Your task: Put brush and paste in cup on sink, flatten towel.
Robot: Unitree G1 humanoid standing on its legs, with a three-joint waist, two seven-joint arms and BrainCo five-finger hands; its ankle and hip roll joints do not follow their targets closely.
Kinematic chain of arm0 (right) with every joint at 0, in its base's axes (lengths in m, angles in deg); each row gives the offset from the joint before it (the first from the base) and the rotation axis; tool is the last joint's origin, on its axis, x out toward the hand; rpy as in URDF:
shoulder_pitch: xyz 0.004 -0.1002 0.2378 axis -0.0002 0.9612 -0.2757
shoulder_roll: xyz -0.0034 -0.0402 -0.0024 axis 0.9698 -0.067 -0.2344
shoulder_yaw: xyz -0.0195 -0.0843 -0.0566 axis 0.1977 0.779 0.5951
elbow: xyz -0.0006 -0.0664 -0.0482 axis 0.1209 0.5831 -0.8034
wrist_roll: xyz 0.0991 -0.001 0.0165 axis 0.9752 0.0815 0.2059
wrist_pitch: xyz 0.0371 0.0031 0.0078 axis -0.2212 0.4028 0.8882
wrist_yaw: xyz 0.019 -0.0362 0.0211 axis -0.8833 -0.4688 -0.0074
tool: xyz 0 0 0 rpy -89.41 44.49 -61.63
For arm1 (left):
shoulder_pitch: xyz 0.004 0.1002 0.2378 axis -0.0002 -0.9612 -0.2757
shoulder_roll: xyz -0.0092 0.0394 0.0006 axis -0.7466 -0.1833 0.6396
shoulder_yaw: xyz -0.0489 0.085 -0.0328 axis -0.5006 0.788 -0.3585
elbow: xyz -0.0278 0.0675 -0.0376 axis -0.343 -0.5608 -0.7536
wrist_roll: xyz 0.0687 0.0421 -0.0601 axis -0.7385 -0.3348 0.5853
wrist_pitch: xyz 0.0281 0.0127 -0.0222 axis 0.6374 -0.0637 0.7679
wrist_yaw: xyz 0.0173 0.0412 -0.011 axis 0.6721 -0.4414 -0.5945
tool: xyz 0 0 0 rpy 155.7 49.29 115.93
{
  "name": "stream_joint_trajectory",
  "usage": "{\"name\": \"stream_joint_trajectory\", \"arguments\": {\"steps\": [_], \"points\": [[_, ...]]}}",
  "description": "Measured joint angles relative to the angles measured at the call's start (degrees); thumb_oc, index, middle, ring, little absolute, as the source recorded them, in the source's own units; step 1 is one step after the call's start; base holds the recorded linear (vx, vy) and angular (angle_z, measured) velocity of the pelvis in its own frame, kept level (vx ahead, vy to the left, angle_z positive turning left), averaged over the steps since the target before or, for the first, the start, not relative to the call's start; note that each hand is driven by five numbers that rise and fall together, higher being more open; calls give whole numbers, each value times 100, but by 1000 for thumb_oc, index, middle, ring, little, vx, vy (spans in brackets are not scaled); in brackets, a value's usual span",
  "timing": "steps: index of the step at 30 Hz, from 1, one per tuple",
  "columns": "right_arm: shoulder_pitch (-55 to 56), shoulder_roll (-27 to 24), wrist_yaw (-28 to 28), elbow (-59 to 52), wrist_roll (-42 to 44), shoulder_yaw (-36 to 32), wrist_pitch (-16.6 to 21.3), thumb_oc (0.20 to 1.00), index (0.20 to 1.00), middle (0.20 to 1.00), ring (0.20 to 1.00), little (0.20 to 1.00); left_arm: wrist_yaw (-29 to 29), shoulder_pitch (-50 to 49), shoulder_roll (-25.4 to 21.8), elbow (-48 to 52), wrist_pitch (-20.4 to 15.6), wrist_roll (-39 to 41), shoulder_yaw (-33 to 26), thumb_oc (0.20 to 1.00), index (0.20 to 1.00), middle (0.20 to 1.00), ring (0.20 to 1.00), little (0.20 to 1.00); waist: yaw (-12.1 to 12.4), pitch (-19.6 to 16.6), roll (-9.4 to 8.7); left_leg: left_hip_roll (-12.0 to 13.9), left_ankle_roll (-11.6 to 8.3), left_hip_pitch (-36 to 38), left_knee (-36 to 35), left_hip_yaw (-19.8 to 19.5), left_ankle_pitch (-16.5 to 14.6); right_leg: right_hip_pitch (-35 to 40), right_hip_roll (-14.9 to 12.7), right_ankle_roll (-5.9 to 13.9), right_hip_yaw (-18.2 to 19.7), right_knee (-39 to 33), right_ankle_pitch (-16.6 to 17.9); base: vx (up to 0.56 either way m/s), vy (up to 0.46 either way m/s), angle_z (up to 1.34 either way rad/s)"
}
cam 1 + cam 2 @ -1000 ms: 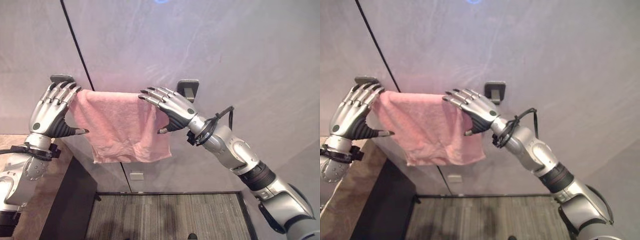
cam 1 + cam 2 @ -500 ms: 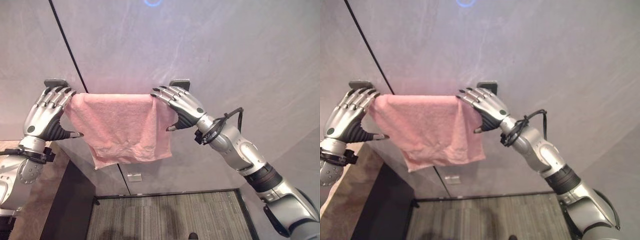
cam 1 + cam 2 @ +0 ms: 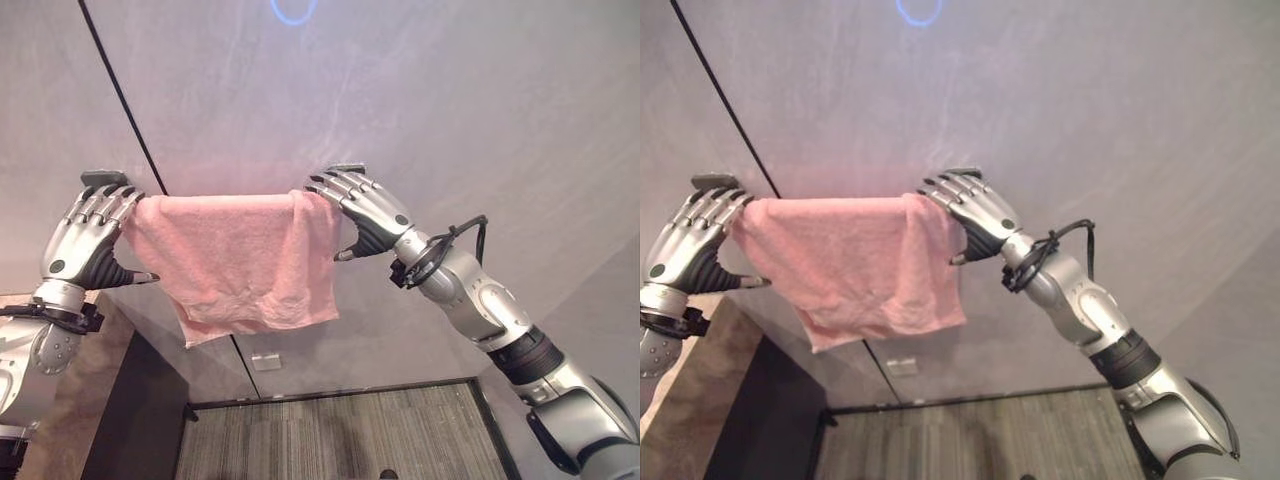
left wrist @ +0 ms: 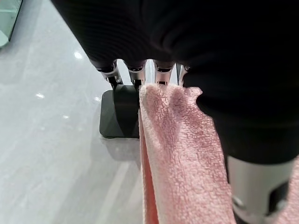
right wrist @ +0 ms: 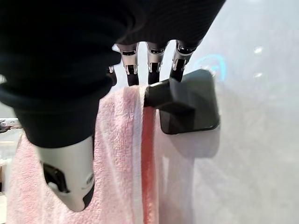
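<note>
A pink towel (image 3: 240,255) hangs over a wall rail between two black brackets, spread across most of the rail, with a rumpled lower hem. My left hand (image 3: 80,245) sits at the towel's left end by the left bracket (image 3: 103,178). Its fingers (image 4: 135,74) lie nearly straight over the top edge and its thumb sticks out in front of the cloth. At the towel's right end my right hand (image 3: 375,210) lays its fingers (image 5: 154,58) over the top beside the right bracket (image 5: 189,100), thumb held clear of the cloth.
The rail is on a grey wall with a black seam (image 3: 120,95) running down it. Below are a small wall socket (image 3: 265,361), a striped floor mat (image 3: 330,440) and a dark cabinet side (image 3: 140,420) under a brown counter at the lower left.
My right hand has slid right along the rail to the right bracket, drawing the towel's right edge wider. The left hand stays at the left end. The camera has tilted up.
</note>
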Motion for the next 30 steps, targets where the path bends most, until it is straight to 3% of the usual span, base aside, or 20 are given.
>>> {"name": "stream_joint_trajectory", "arguments": {"steps": [12, 17, 30], "points": [[-86, -466, -139, -35, -571, 238, 72, 1000, 1000, 1000, 1000, 1000, -164, 71, -4, 15, 6, -69, 37, 1000, 1000, 1000, 1000, 1000, -9, -123, -90, 4, -1, -8, -1, -21, -1, 6, -2, -4, -19, -1, -3, 0, 0, 0], [-345, -808, -196, -212, -1011, 571, 308, 1000, 1000, 1000, 1000, 1000, -179, 130, -11, 15, 28, -64, 123, 1000, 1000, 1000, 1000, 1000, -10, -139, -98, 5, 0, -20, -2, -81, 0, 21, -5, -3, -53, -1, -7, -1, -8, 2], [-570, -1005, -288, -234, -1365, 801, 433, 1000, 1000, 1000, 1000, 1000, -177, 189, -100, 1, 49, -60, 252, 1000, 1000, 1000, 1000, 1000, -20, -156, -124, 6, -1, -21, -2, -149, 0, 62, -13, 4, -113, -1, -27, 0, -4, 1]]}}
